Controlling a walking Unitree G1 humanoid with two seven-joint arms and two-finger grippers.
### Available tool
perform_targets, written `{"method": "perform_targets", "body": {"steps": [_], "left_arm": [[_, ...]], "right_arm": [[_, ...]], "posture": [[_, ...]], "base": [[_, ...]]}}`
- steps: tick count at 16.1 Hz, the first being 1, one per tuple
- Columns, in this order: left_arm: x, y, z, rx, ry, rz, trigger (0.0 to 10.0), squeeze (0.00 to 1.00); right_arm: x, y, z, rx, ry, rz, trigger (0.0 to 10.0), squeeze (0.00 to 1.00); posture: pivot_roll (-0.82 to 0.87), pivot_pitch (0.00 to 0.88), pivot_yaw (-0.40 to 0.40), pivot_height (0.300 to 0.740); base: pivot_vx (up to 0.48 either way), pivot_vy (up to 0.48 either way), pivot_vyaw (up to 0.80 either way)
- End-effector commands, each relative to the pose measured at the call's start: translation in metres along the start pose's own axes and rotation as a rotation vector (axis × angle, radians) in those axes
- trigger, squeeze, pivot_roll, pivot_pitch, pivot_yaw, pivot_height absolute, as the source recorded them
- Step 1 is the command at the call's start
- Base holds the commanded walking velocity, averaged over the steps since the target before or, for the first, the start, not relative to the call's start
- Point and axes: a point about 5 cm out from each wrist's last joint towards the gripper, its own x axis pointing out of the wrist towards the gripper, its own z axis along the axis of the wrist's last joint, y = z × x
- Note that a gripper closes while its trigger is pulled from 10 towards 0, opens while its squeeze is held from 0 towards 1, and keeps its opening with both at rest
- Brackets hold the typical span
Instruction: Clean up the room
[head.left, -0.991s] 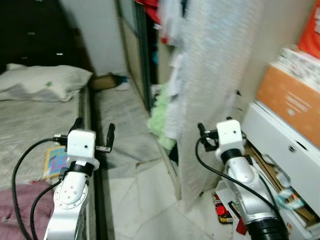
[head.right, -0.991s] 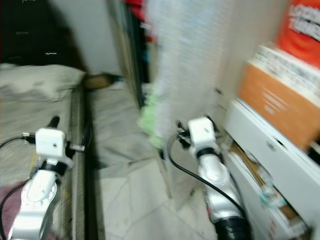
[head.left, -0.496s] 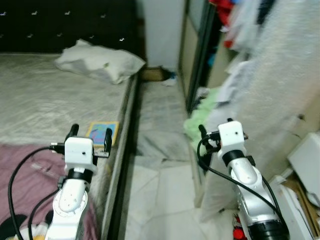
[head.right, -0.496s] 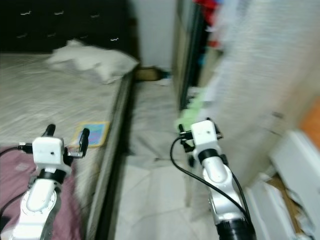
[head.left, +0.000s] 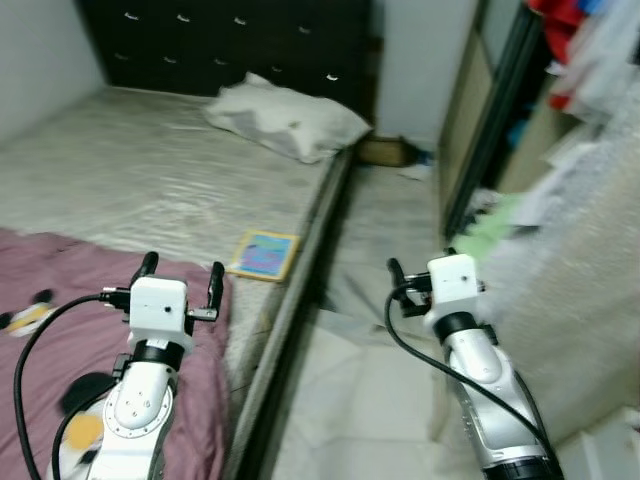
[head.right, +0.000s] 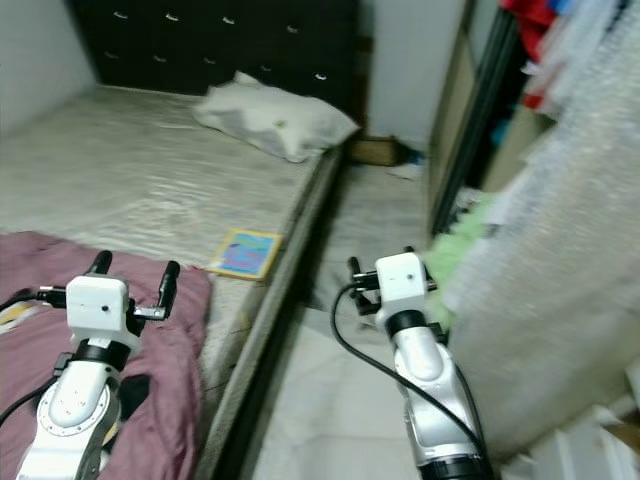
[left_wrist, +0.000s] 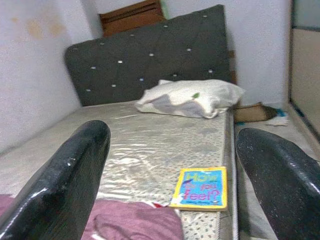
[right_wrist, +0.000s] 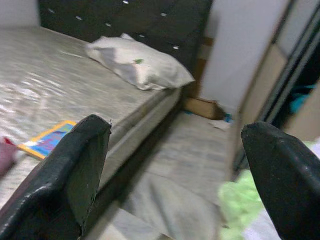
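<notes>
now the view has swung left onto the bed (head.left: 150, 180) and book (head.left: 263, 254)

headboard (left_wrist: 150, 65): black, tufted with pale studs
pillow (head.left: 288, 122): white
book (left_wrist: 201, 188): yellow edge, blue cover, beside the pillow's mattress edge
blanket (head.left: 60, 330): mauve
clothes (head.right: 470, 235): light green

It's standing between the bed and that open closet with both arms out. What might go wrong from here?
The book lies near the mattress edge, so a clumsy grab might push it off onto the floor. The maroon blanket lies right under the left gripper and might snag its open fingers. On the robot's right, green clothing spills from the closet and could catch the right gripper or the feet.
</notes>
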Motion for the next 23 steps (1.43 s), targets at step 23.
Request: {"method": "perform_targets", "body": {"steps": [23], "left_arm": [[0.011, -0.011, -0.006, -0.288, 0.056, 0.033, 10.0, 0.0]], "right_arm": [[0.003, -0.007, 0.005, 0.187, -0.026, -0.007, 10.0, 0.0]], "posture": [[-0.06, 0.0, -0.005, 0.74]], "base": [[0.0, 0.0, 0.68]]}}
